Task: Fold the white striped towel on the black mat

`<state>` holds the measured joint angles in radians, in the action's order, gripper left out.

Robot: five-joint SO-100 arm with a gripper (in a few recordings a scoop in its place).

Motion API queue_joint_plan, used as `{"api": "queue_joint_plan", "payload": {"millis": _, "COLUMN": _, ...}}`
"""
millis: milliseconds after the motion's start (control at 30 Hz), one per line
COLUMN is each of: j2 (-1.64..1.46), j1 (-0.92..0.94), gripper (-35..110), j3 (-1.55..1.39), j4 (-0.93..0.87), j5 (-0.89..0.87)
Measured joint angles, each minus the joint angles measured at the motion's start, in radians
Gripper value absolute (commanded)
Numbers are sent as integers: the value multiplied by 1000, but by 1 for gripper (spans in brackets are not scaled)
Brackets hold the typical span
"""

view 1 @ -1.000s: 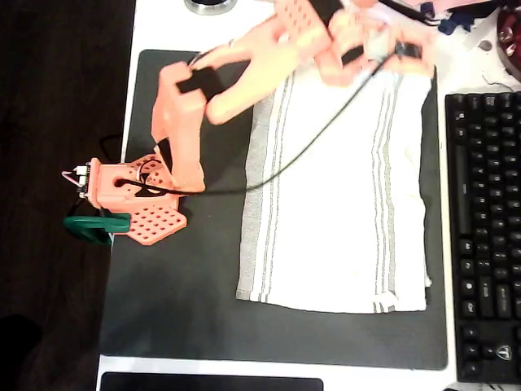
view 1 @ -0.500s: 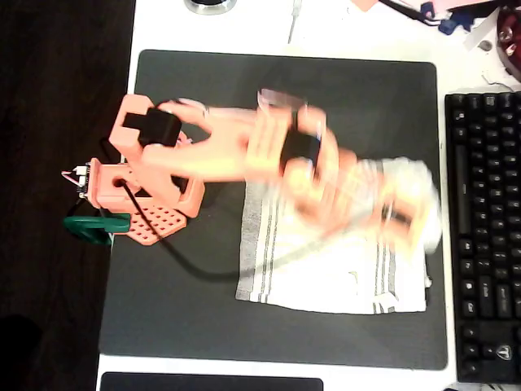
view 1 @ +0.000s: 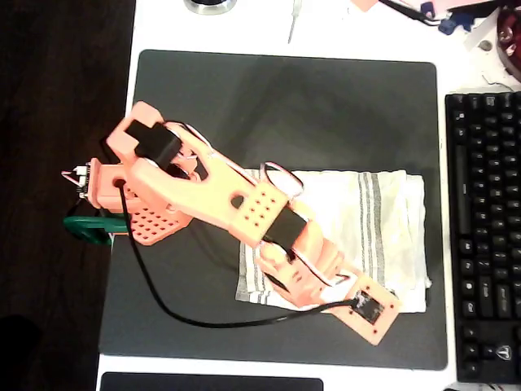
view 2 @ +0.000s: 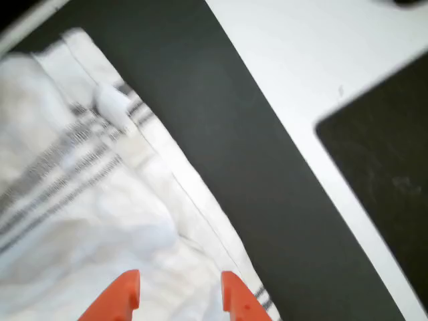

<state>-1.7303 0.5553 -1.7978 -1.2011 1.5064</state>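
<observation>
Towel (view 1: 366, 212) is folded over on itself, lying on the right half of the mat (view 1: 244, 106) in the overhead view, stripes running near-far, right edge close to the mat's right edge. Far half of the mat is bare. Arm (view 1: 203, 195) reaches from its base at the mat's left edge diagonally across the towel's near-left corner, wrist over the towel's near edge. In the wrist view the gripper (view 2: 179, 294) is released: two orange fingertips (view 2: 120, 297) apart, nothing between them, hovering over white cloth near the towel's (view 2: 80, 200) edge; can't tell whether they touch it. Same view shows layered towel edges with grey stripes, a small bunched lump on the stripes, then a band of mat (view 2: 234, 154), then white desk (view 2: 321, 73) and a second dark pad (view 2: 381, 167) at right. Keyboard (view 1: 488, 236) sits right of the mat in the overhead view, on the desk (view 1: 244, 28).
</observation>
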Motion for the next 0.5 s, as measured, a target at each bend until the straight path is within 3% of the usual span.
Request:
{"api": "queue_joint_plan", "payload": {"millis": 200, "j2": -193, "j1": -43, "gripper": 17, "j3": -107, "j4": -64, "j5": -91}}
{"api": "queue_joint_plan", "payload": {"millis": 500, "j2": -664, "j1": -61, "gripper": 15, "j3": -511, "j4": -114, "j5": -337}}
